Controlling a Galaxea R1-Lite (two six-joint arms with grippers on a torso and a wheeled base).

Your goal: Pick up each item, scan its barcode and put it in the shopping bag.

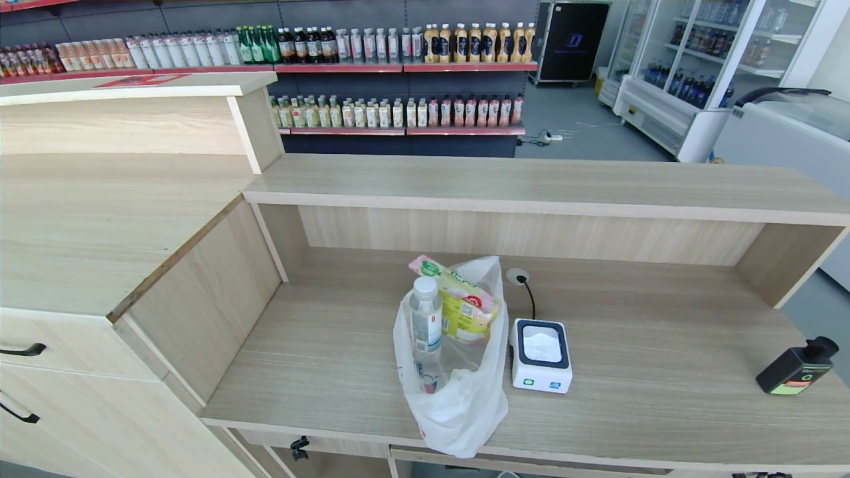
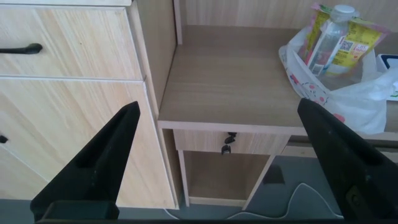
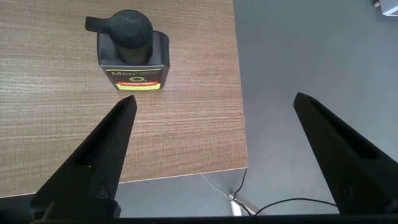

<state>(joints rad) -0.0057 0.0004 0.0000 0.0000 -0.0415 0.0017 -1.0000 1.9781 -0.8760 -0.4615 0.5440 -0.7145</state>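
Note:
A white plastic shopping bag (image 1: pixel 458 398) stands open at the counter's front middle. It holds a clear water bottle (image 1: pixel 425 317) and a yellow-green packet (image 1: pixel 461 302). The white barcode scanner (image 1: pixel 541 355) sits just right of the bag. A black bottle (image 1: pixel 797 368) with a red and green label stands near the counter's right end. My right gripper (image 3: pixel 214 98) is open above the counter's edge, short of the black bottle (image 3: pixel 130 53) and off to one side of it. My left gripper (image 2: pixel 219 106) is open before the counter's left front, with the bag (image 2: pixel 336 93) off to one side.
The wooden counter (image 1: pixel 664 372) has a raised back shelf (image 1: pixel 531 186) and a tall cabinet (image 1: pixel 99 219) with drawers on its left. A cable (image 1: pixel 529 295) runs from the scanner to a hole. A key (image 2: pixel 227 144) hangs in the drawer below the counter.

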